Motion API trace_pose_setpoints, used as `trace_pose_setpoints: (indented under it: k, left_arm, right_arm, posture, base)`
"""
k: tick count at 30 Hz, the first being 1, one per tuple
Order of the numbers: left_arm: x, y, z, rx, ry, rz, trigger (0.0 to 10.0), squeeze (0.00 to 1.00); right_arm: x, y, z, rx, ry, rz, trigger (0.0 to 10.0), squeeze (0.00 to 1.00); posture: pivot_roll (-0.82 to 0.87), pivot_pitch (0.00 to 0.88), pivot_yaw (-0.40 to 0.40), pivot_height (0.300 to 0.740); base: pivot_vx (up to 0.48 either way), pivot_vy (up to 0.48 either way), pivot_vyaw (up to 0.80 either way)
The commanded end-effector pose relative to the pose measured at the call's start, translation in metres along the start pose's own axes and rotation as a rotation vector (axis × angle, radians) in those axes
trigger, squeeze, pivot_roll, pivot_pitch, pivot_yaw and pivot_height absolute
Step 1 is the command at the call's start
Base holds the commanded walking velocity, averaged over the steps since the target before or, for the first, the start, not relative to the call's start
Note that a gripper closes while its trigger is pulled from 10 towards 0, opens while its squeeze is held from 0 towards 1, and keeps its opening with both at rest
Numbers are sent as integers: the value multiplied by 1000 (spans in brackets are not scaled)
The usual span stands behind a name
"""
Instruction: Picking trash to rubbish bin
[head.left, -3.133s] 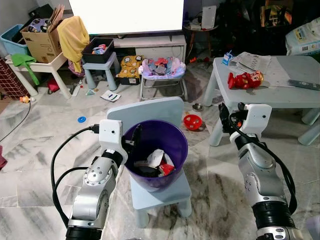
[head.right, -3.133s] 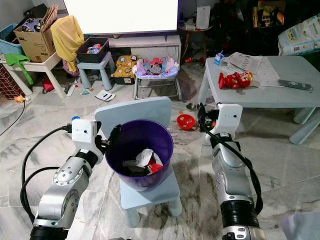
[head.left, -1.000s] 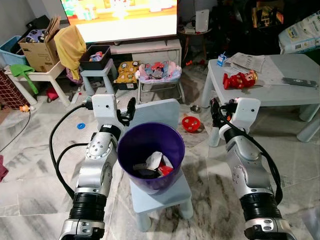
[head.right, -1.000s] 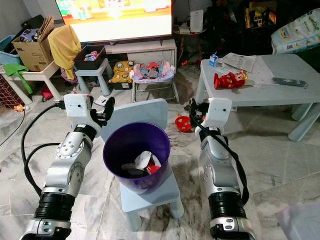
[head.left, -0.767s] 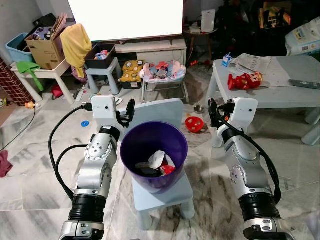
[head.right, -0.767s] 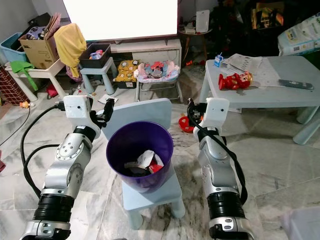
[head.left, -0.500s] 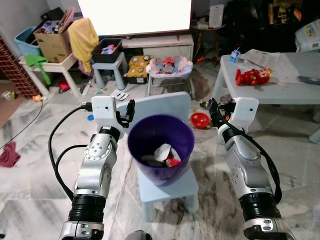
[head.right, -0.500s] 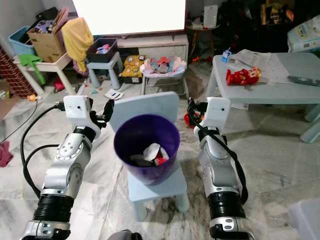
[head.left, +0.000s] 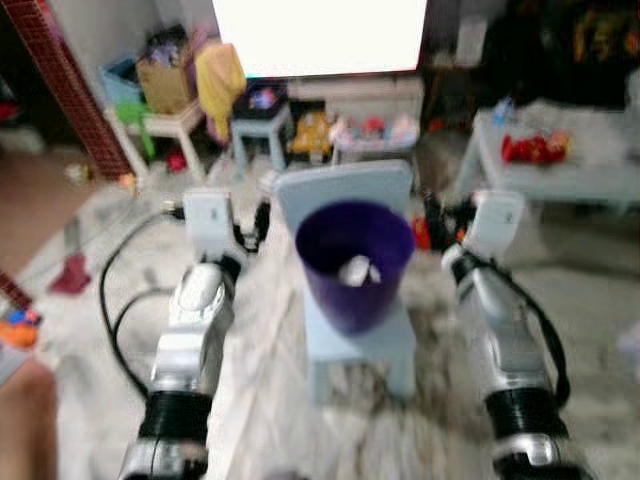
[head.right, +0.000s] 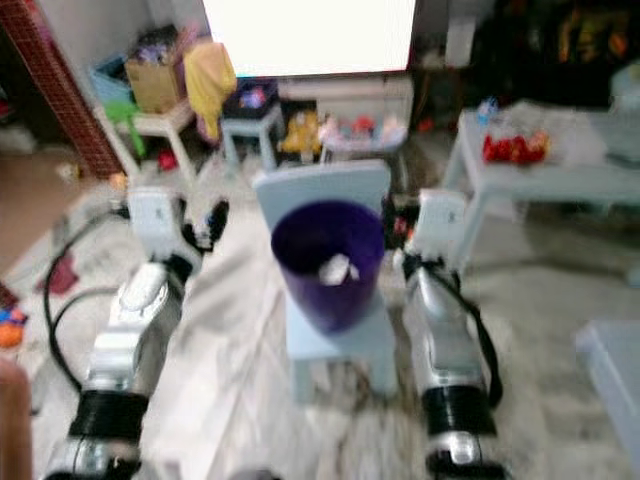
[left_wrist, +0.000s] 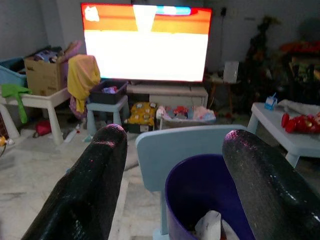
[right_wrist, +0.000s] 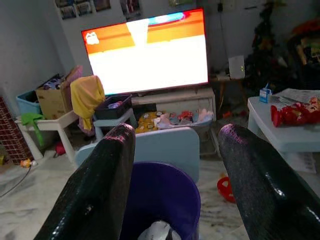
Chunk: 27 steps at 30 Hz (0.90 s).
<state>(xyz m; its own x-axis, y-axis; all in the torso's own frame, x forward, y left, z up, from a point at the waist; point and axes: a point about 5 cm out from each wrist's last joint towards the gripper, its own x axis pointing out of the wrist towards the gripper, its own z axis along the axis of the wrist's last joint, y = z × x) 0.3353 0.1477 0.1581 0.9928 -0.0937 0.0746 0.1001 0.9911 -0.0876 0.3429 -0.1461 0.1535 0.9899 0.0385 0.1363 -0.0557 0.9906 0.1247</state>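
A purple rubbish bin (head.left: 355, 262) stands on the seat of a small light-blue chair (head.left: 360, 345). White crumpled trash (head.left: 356, 270) lies inside it. The head views are blurred. My left gripper (head.left: 255, 225) is held up just left of the bin rim, open, with nothing between its fingers. My right gripper (head.left: 432, 215) is held up just right of the rim, also open and holding nothing. In the left wrist view the bin (left_wrist: 210, 200) and chair back (left_wrist: 175, 150) sit between the black fingers (left_wrist: 95, 180). The right wrist view shows the bin (right_wrist: 160, 195) below its fingers (right_wrist: 250, 175).
A grey low table (head.left: 570, 180) with a red toy (head.left: 535, 148) stands at the right. Behind the chair are a bright TV (head.left: 320, 35), small stools, a cardboard box (head.left: 165, 80) and a yellow cloth (head.left: 222, 70). A red bowl (right_wrist: 226, 188) lies on the marble floor.
The whole picture has shifted and blurred, so the camera is moving; the bin looks farther off. Three seconds ago my left gripper was at the bin rim; it is now raised beside it.
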Motion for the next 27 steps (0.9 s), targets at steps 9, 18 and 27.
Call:
trace_pose_setpoints:
  k: [9, 18, 27]
  left_arm:
    - [1, -2, 2, 5, -1, -21, 10000, 0]
    - [2, -1, 2, 7, 1, -21, 10000, 0]
    - [3, -1, 5, 5, -19, -25, 10000, 0]
  right_arm:
    - [1, -3, 4, -4, -11, -10, 10000, 0]
    - [1, -4, 5, -4, -16, -19, 10000, 0]
    - [3, -3, 5, 5, -9, -20, 10000, 0]
  posture:
    - [25, 0, 84, 740]
    - [24, 0, 87, 740]
    - [24, 0, 88, 740]
  base:
    - [-299, 0, 0]
    - [-297, 0, 0]
    - [-31, 0, -285]
